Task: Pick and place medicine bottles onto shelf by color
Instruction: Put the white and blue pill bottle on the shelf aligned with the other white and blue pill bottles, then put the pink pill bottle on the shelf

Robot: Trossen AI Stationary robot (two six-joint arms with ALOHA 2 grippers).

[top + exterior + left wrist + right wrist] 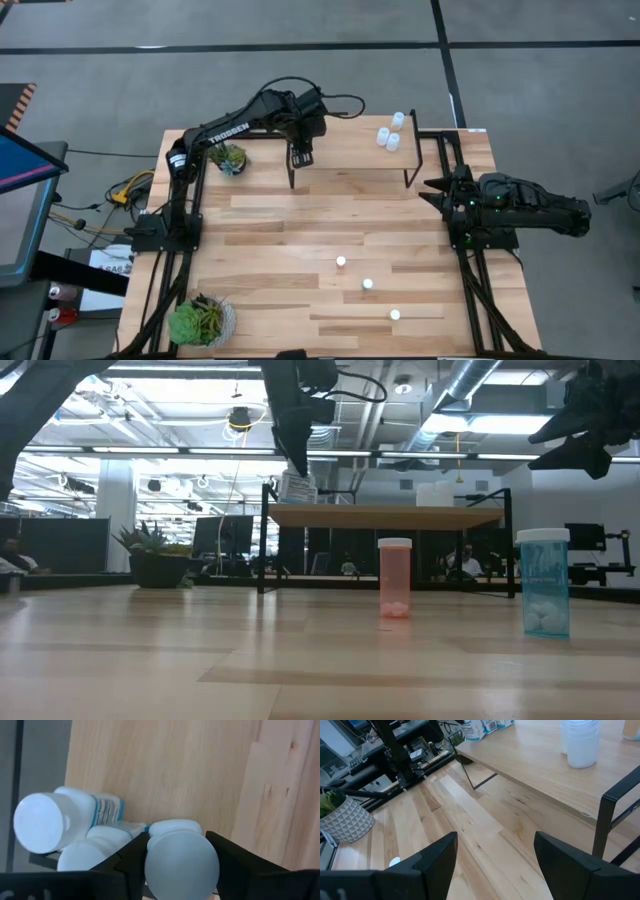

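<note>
Nearest from above: three medicine bottles point(366, 284) loose on desk point(270, 250), left gripper point(301, 155) over shelf point(350, 150) end. Low: white bottle point(297, 487) held between fingers above shelf. Left wrist: fingers point(125, 865) closed around cap, two whites beside them. Best lowered upright, then released gently. Right gripper point(495, 865) parked, open, empty.

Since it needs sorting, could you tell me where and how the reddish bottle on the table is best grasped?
Grip the reddish bottle across its cylindrical body just below the white cap, coming straight down: it stands upright, clear of the blue bottle. The open right hand is free; the left hand holds a white bottle over the shelf.
</note>
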